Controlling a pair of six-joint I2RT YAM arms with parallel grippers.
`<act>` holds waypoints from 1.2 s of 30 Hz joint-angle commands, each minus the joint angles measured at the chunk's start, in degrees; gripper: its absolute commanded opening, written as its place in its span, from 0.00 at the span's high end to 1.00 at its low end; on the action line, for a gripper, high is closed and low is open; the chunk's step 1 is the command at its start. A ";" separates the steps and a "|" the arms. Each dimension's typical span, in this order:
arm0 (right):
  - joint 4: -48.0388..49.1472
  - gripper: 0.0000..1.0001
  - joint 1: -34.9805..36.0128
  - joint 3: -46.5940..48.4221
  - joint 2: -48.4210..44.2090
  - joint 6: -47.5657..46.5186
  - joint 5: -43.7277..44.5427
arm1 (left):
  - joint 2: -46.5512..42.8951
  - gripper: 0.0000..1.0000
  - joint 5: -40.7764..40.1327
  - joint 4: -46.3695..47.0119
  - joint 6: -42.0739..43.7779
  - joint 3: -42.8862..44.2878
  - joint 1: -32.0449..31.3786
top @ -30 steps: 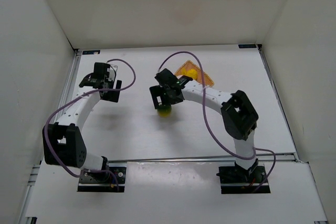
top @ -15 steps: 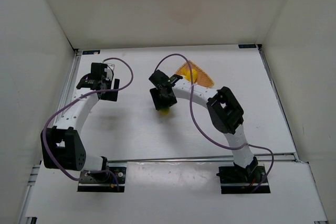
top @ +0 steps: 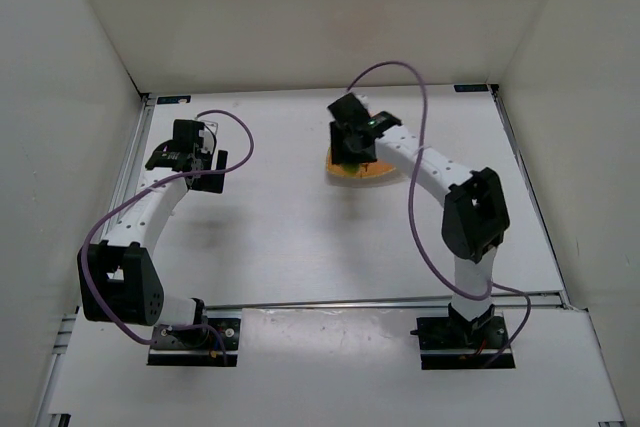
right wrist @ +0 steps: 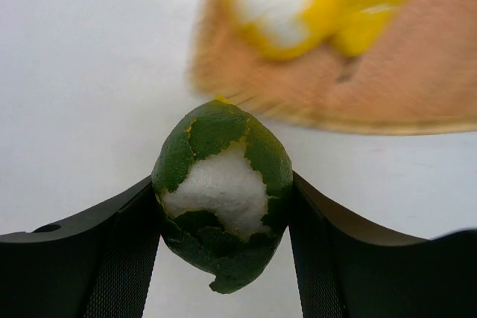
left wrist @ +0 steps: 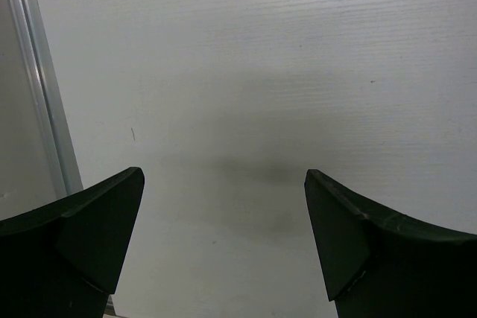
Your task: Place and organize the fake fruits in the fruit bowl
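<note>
Two yellow fruits [right wrist: 313, 5] lie in the bowl [right wrist: 417, 72] toward the worktop's [top: 280, 237] far edge, just ahead of the right end effector [right wrist: 223, 217] clamped on the green fruit [right wrist: 221, 176], while the left end effector [left wrist: 223, 184] gapes empty.

the green fruit [right wrist: 222, 195] has matt, cracked green skin flaking off a white foam-like core, the fruit bowl [right wrist: 417, 65] at upper right is matt orange-tan, its texture lost to blur, the table [left wrist: 261, 72] is matt white with faint grain, and its edge rail [left wrist: 36, 80] looks like brushed metal.
</note>
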 commanded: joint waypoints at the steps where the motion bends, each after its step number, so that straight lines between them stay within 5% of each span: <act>1: -2.80 0.53 -9.38 2.20 -0.70 1.68 6.28 | -1.65 0.00 -0.67 0.85 -0.66 -0.38 0.16; 9: -4.55 0.38 -14.77 6.70 5.72 -2.53 7.95 | -2.18 0.00 -6.03 0.85 -0.13 0.23 0.68; 11: -4.55 0.21 -15.91 6.70 6.24 -2.53 7.43 | -2.18 0.00 -6.73 0.85 -0.13 0.23 0.69; 12: -4.55 0.03 -15.92 7.22 6.25 -2.53 7.42 | -2.18 0.00 -7.26 0.85 -0.13 0.23 0.69; 13: -4.55 0.00 -15.92 7.92 6.25 -2.53 7.42 | -2.70 0.00 -7.27 0.85 -0.13 0.23 0.69; 18: -5.87 0.00 -15.92 9.60 -0.67 -2.53 12.51 | -3.94 0.00 -8.41 0.85 -0.13 0.23 0.69; 23: -5.87 0.00 -19.51 1.98 -17.63 -2.53 11.65 | -4.56 0.00 -9.55 0.85 -0.66 0.23 1.21; 32: -2.62 0.00 -42.18 -39.48 -53.93 2.03 -1.96 | -7.10 0.00 -11.84 0.33 -3.82 -0.82 3.06; 36: -2.62 0.00 -47.81 -48.55 -65.09 3.09 -5.58 | -7.63 0.00 -11.84 -0.29 -4.87 -0.82 3.06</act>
